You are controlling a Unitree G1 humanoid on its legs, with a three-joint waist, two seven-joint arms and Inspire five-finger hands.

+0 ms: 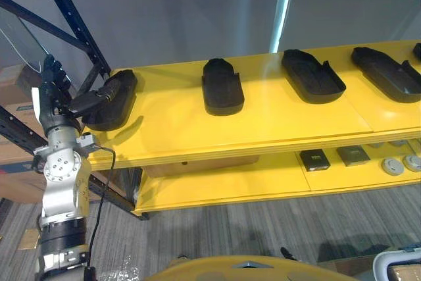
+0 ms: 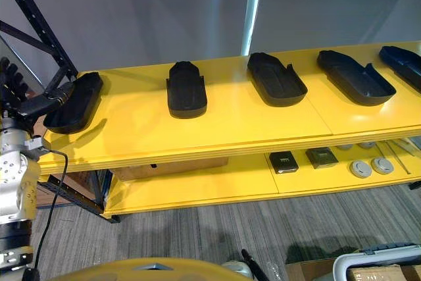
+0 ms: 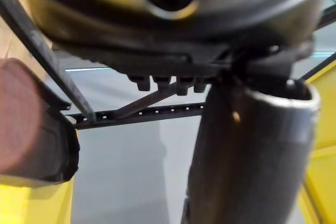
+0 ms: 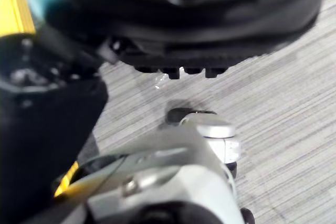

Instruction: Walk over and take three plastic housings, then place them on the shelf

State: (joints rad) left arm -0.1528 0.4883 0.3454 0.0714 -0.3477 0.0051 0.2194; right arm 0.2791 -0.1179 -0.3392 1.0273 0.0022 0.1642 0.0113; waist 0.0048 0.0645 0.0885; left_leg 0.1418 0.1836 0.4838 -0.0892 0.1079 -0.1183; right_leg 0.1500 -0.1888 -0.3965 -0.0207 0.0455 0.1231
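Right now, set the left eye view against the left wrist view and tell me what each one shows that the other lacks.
Left eye view adds: further black plastic housings spaced along the yellow top shelf, and small parts on the lower shelf. Left wrist view adds: the row of holes in a dark rack bar, close up. Both share: the left hand, thumb extended beside the leftmost housing, at the shelf's end.
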